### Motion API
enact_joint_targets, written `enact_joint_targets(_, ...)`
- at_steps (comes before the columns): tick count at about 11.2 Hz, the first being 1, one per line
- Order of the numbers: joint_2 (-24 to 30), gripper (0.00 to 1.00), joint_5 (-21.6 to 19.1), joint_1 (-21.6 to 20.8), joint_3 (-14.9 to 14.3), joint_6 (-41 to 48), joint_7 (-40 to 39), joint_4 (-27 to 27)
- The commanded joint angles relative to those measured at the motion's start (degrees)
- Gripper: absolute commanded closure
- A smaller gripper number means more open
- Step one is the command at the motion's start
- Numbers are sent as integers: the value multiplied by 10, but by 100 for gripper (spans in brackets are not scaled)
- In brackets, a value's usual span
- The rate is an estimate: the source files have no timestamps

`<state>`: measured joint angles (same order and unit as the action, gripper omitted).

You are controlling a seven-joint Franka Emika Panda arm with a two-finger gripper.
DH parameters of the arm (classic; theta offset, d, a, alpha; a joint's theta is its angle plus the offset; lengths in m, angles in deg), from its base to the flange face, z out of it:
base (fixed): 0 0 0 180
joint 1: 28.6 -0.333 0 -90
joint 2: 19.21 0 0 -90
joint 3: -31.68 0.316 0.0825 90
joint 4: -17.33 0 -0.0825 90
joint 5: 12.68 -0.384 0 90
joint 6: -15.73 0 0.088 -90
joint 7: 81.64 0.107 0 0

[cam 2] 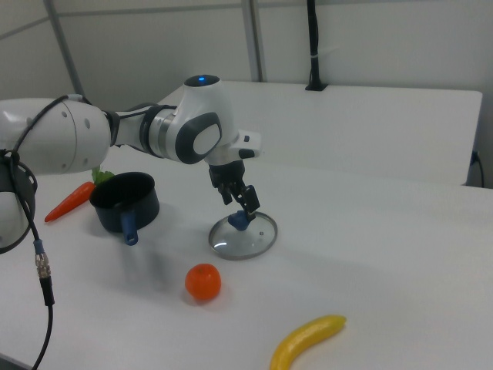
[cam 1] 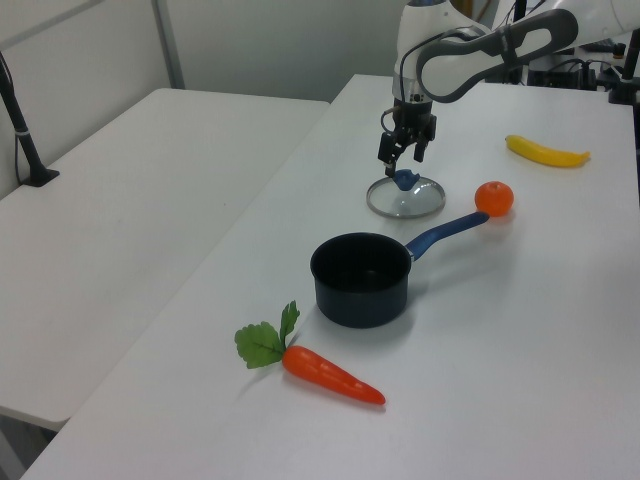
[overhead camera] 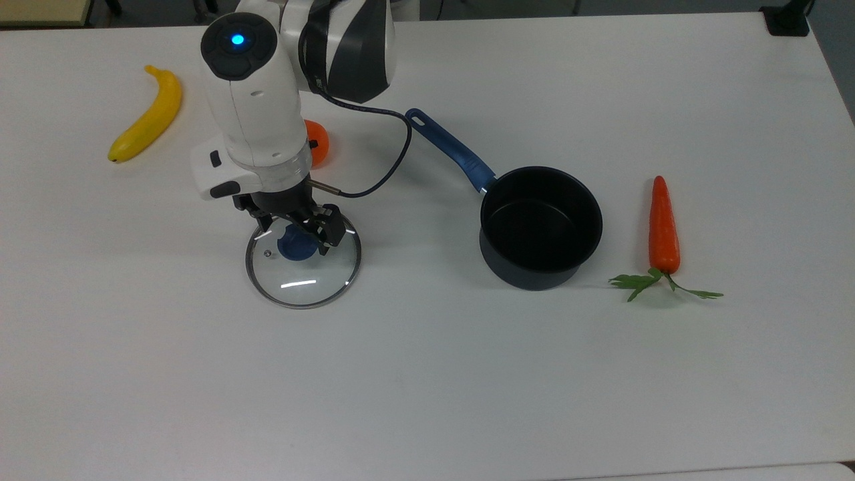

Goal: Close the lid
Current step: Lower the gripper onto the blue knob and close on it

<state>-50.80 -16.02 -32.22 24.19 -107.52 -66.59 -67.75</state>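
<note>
With jaws spread just above the blue knob (overhead camera: pixel 298 244) at left of centre, the gripper (overhead camera: pixel 298 225) should drop straight, straddle it squarely, then pinch to lift the glass lid (overhead camera: pixel 304 276).

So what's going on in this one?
A robot arm has its gripper open and poised just above the blue knob of a glass lid, which lies flat on the white table. Nothing is grasped yet. The saucepan stands uncovered and empty to the top view's right of the lid. A banana, an orange and a carrot lie untouched around them.
</note>
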Motion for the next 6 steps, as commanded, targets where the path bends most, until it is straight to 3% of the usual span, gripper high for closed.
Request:
enact_joint_targets(1,0,6,7,-4,-3,-7,-9,-9)
enact_joint_targets(4,-11,8,10,-6,-4,-8,-10,-10)
enact_joint_targets(6,-11,15,12,-3,-3,-5,-20,-10)
